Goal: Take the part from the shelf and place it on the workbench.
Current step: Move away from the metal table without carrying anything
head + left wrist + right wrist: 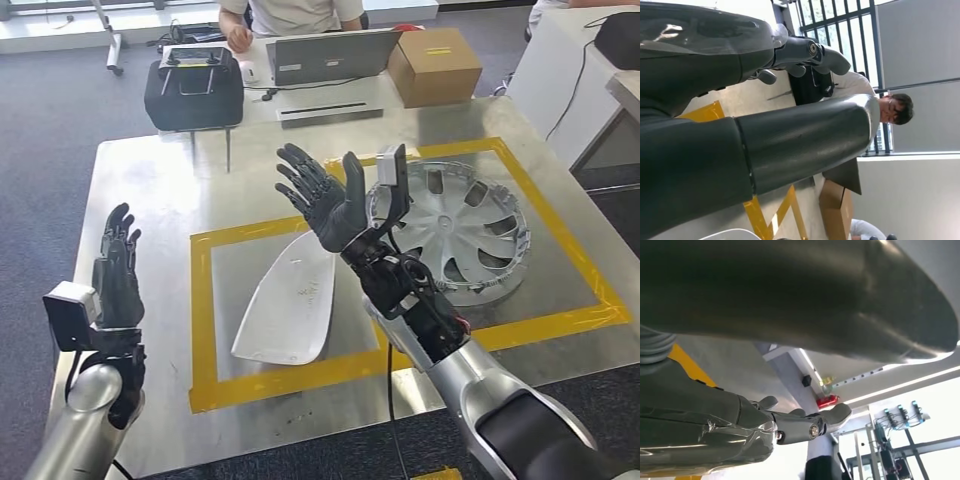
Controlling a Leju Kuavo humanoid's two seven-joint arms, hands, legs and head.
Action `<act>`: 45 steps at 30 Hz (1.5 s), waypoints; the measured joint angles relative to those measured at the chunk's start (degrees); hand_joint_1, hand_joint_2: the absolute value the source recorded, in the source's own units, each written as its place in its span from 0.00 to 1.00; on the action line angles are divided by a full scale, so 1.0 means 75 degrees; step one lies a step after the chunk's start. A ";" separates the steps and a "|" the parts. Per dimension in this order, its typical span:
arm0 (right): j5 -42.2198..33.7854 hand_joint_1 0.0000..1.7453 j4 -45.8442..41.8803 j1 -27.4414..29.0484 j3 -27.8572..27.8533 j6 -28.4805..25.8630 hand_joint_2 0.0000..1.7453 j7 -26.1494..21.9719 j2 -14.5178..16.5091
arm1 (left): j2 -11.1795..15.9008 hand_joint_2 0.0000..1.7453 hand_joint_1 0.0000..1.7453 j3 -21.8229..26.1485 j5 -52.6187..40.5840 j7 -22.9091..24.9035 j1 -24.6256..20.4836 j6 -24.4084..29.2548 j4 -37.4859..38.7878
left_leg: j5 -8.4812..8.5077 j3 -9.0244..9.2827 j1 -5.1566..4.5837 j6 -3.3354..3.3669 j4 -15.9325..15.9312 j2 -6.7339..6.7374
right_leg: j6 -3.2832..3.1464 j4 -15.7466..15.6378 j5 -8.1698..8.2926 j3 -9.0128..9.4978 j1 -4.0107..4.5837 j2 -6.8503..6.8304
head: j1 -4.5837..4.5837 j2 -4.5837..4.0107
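Both of my hands are raised over the metal bench [136, 180] holding nothing, fingers spread: my right hand [326, 196] upright above the yellow tape frame [198, 330], my left hand [117, 268] near the bench's left edge. Just to the left of and nearer than my right hand, the white curved panel part [290, 300] lies flat inside the frame, beside the silver wheel cover [460, 225]. Its long axis runs from near-left to far-right, narrow tip pointing away from me, so I judge the placing done and withdrawal next.

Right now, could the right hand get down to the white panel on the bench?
Probably yes. The right hand hangs open and empty above the far end of the white panel, with nothing between them. The wheel cover lies off to the side, clear of that path.
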 joint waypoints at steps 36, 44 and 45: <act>-0.0503 0.00 -0.2563 0.0929 0.0173 -0.0464 0.00 0.0502 -0.0476 | 0.0108 0.00 0.00 0.0039 0.0050 0.0309 0.0228 0.0305 -0.0626 | -0.0534 0.0766 -0.0035 -0.0075 -0.0082 0.0006 | -0.0285 0.0159 0.0591 -0.0526 0.0138 0.0037 | -0.0102 0.0000; -0.0500 0.00 -0.2641 0.1068 0.0176 -0.0483 0.00 0.0518 -0.0571 | 0.0092 0.00 0.00 0.0038 0.0053 0.0309 0.0280 0.0310 -0.0655 | -0.0278 0.0534 -0.0001 0.0179 -0.0172 0.0060 | -0.0082 0.2496 -0.0812 -0.1280 0.0119 0.0050 | 0.0100 0.0000; -0.0500 0.00 -0.2645 0.1089 0.0176 -0.0491 0.00 0.0522 -0.0576 | 0.0092 0.00 0.00 0.0038 0.0054 0.0309 0.0293 0.0310 -0.0655 | -0.0252 0.0500 -0.0003 0.0171 -0.0165 0.0057 | -0.0084 0.2345 -0.0691 -0.1126 0.0119 0.0049 | 0.0124 0.0000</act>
